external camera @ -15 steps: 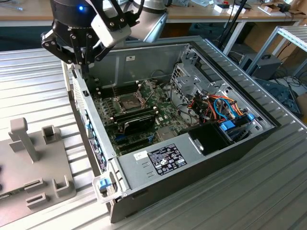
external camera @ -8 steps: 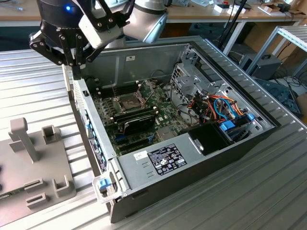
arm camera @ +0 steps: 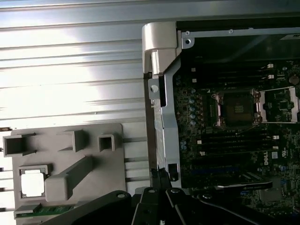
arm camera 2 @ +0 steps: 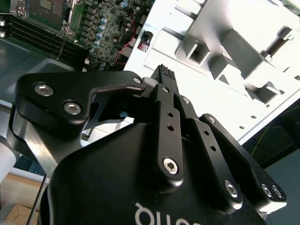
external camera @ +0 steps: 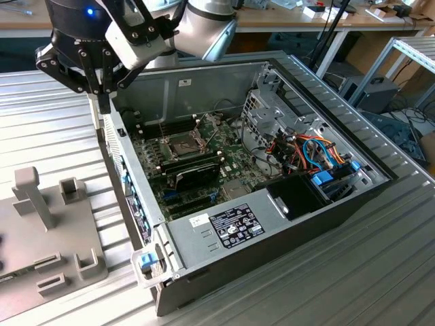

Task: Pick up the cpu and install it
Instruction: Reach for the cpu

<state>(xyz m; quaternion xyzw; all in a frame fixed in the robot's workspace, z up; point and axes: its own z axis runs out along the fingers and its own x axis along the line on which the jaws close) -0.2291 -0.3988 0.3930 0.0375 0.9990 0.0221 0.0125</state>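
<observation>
Links of matte black metal, pinned with bright socket-head screws, make up the pincer [arm camera 2: 163, 74]. Its two slim fingers are drawn together at the tips, with nothing between them. In the exterior view it hangs point-down from the silver-grey arm, just above the thin sheet-metal side wall [external camera: 121, 146] of an open computer case.

On one side of the pincer, well apart from it and lower, lies a pale grey matte tray [arm camera: 93, 136], moulded with raised square pockets and blocky posts. The cpu [arm camera: 33, 182] sits flat in one square recess of that tray. It is a small square chip with a dull, light silver top and rounded corners. Just beside it on the tray, a narrow green strip [arm camera: 47, 210] lies in a slot.

On the other side of the pincer, down inside the case, is the green motherboard [arm camera: 206, 154], dense with tiny cylinders and long dark slots. Its socket [arm camera: 236, 108] is a dark square bordered by a bare metal frame, and it lies farther from the pincer than the case wall does.

Tray and case rest on a silvery table [arm camera: 70, 70] of ribbed sheet metal, whose straight ridges catch the light.
</observation>
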